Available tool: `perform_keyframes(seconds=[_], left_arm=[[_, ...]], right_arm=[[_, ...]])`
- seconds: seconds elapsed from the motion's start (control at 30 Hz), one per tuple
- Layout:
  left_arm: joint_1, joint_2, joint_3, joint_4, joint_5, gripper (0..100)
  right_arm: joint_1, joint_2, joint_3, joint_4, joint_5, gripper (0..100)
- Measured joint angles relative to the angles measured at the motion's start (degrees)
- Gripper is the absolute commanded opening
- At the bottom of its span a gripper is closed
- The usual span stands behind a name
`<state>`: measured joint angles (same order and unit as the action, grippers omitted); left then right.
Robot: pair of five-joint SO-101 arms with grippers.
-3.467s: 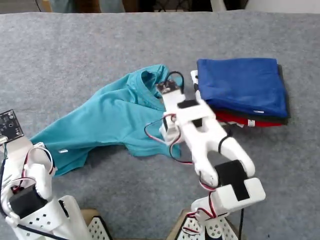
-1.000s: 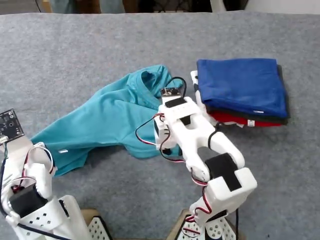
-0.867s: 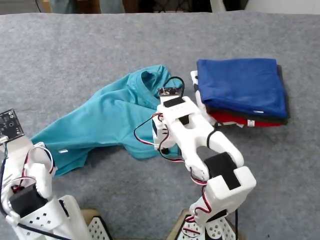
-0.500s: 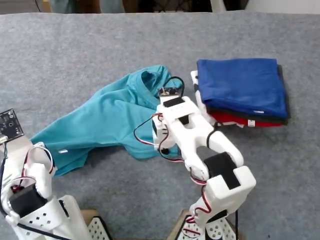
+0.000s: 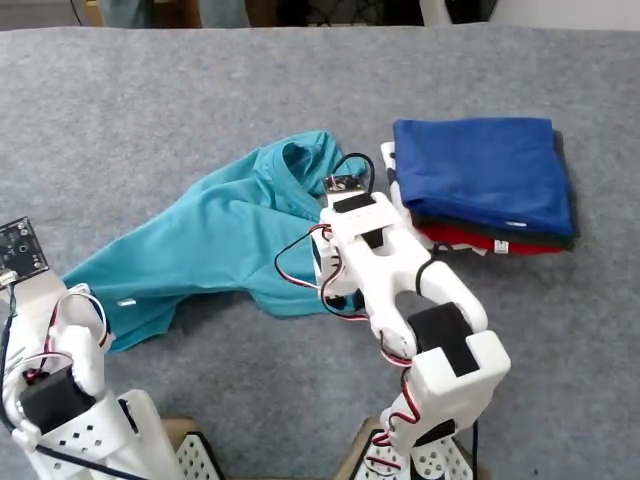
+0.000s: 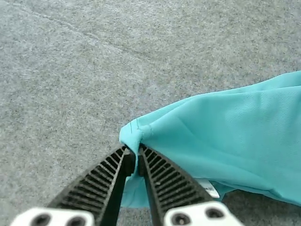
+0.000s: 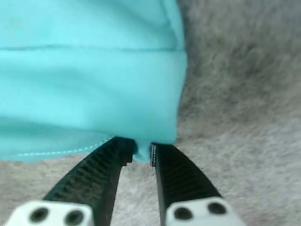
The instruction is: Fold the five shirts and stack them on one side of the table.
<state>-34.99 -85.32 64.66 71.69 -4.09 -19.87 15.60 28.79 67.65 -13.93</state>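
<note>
1. Left tool (image 6: 134,151) is pressed together on a hemmed corner of the crumpled teal cotton shirt (image 5: 220,235); the right tool (image 7: 140,149) pinches another edge of it.
2. That shirt lies unfolded, sprawled from near left towards the middle.
3. Just right of it sits the stack of folded shirts (image 5: 485,175), blue on top, dark and red beneath. Four look done, so the teal one seems to be the last.
4. Under it all, the grey felt-like surface (image 5: 150,90) reaches the far edge, with dim furniture (image 5: 300,10) beyond.
</note>
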Motion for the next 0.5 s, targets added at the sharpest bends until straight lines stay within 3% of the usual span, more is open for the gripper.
perform_keyframes(seconds=[0.5], left_arm=[[0.0,0.0,0.0,0.0,0.0,3]], right_arm=[[-0.4,-8.0,1.2,7.3,1.7,1.3]])
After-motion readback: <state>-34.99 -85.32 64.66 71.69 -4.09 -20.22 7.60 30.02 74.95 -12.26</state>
